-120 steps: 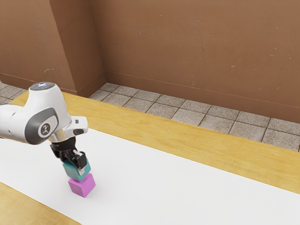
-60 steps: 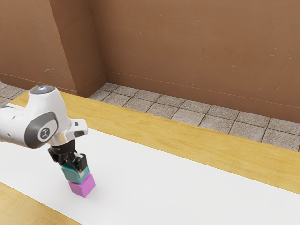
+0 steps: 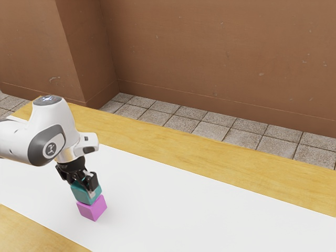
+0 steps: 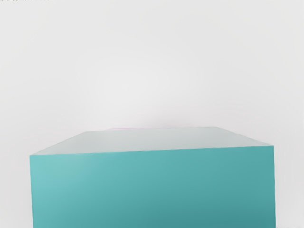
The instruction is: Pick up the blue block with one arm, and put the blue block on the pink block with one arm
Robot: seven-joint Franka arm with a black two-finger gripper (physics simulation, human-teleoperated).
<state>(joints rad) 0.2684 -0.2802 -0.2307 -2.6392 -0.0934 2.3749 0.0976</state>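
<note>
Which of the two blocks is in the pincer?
The blue block, the upper, teal-coloured one: the pincer grips it from two sides. The pink block sits directly beneath it on the white surface.

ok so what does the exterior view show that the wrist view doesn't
Exterior view's extras: the white arm, its fingers shut on the blue block, the pink block sitting directly under it, the wooden table, the tiled floor and the brown wall. Wrist view's extras: a close look across the blue block's flat top, with a thin pink sliver past its far edge. Both share the blue block, the pink block and the white mat.
</note>
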